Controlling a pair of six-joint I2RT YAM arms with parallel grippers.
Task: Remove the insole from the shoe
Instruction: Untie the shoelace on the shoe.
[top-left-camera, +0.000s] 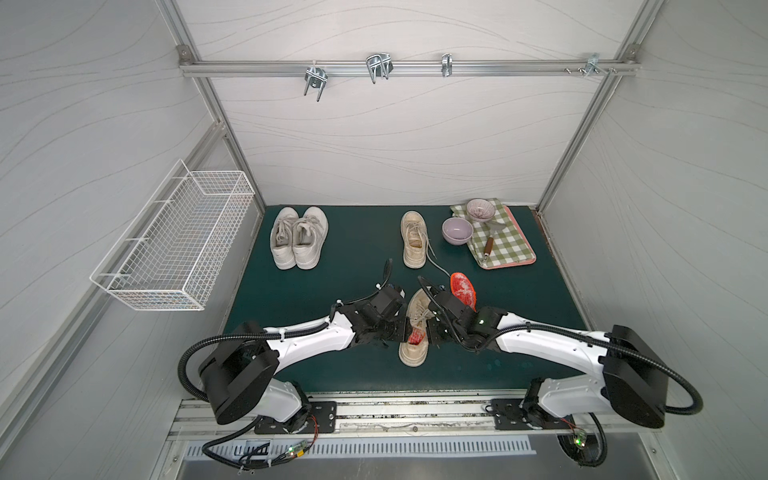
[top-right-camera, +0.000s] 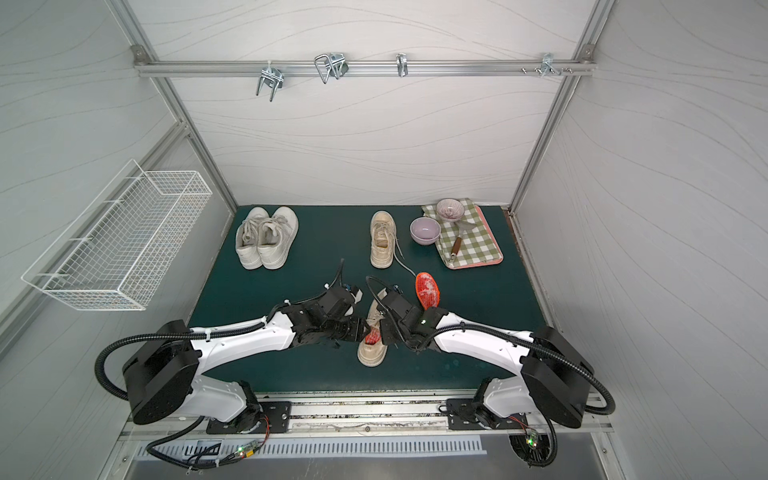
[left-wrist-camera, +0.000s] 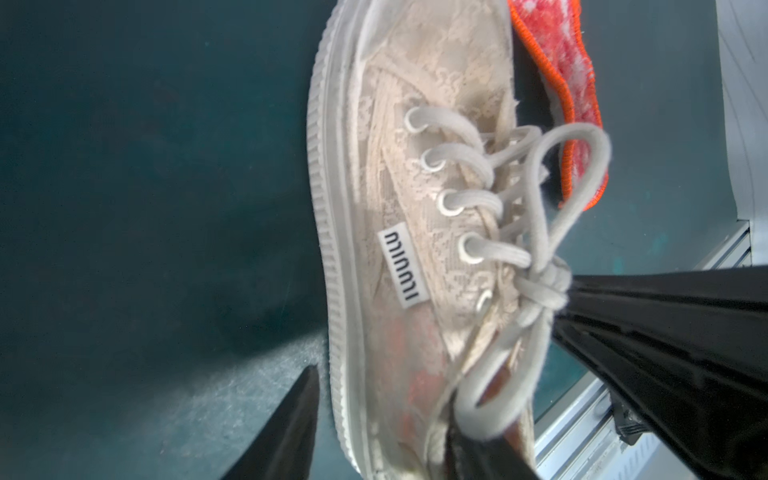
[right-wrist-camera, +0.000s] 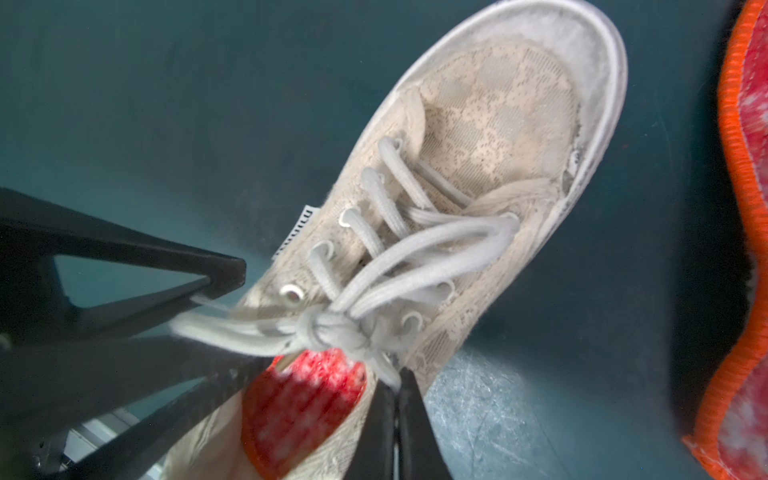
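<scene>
A beige lace shoe (top-left-camera: 415, 353) (top-right-camera: 372, 353) lies on the green mat between my two grippers. A red insole (top-left-camera: 415, 335) (right-wrist-camera: 299, 407) sits in its heel opening and glows faintly through the lace (left-wrist-camera: 415, 374). My left gripper (top-left-camera: 397, 332) (left-wrist-camera: 382, 399) is open. One finger rests on the mat outside the sole and the other reaches inside the shoe. My right gripper (top-left-camera: 434, 332) (right-wrist-camera: 395, 428) is shut, its tips at the collar edge under the lace knot. Whether fabric is pinched there I cannot tell. Another red insole (top-left-camera: 463, 289) (right-wrist-camera: 748, 249) lies loose on the mat beside the shoe.
A matching beige shoe (top-left-camera: 414, 239) and a pair of white sneakers (top-left-camera: 299, 239) stand at the back. Two bowls (top-left-camera: 457, 230) and a spatula (top-left-camera: 490, 243) sit by a checked cloth (top-left-camera: 511, 249) at the back right. A wire basket (top-left-camera: 174, 253) hangs on the left wall.
</scene>
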